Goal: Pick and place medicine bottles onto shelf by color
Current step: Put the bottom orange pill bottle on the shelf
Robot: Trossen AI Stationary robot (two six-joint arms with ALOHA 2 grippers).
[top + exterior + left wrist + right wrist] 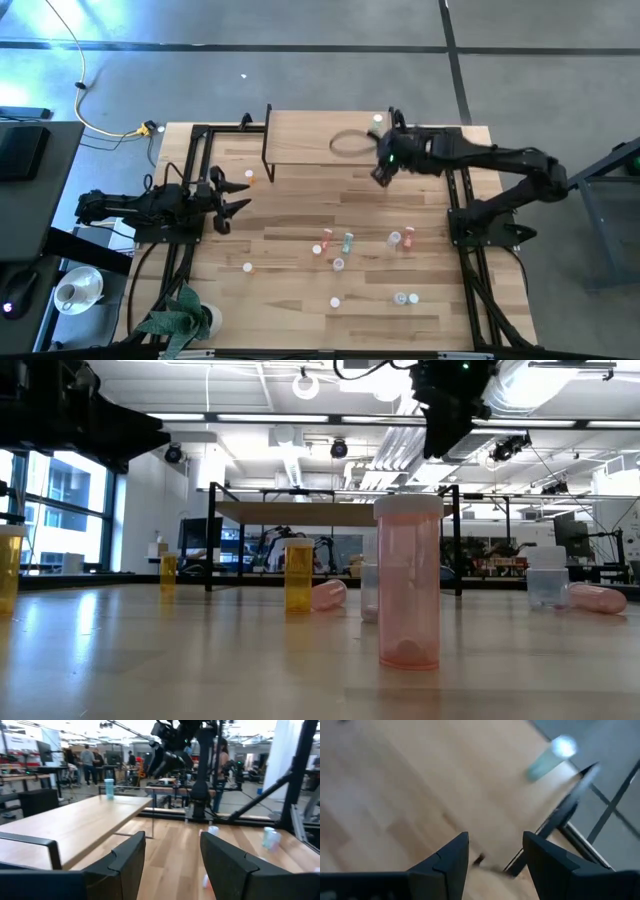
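While the left gripper (240, 193) waits empty, fingers parted, at the table's left edge | right gripper (381, 172) parted, empty, beside shelf (310, 140) | teal bottle (377, 120) upright on shelf.

Right gripper (381, 172) raised, fingers apart; left gripper (238, 194) parked, fingers apart.

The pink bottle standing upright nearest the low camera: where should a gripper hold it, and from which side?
Probably on its round wall just under the white cap, coming straight down from above. The pink bottle stands upright on the table, so fingers can close on two opposite sides; a sideways push might tip it.
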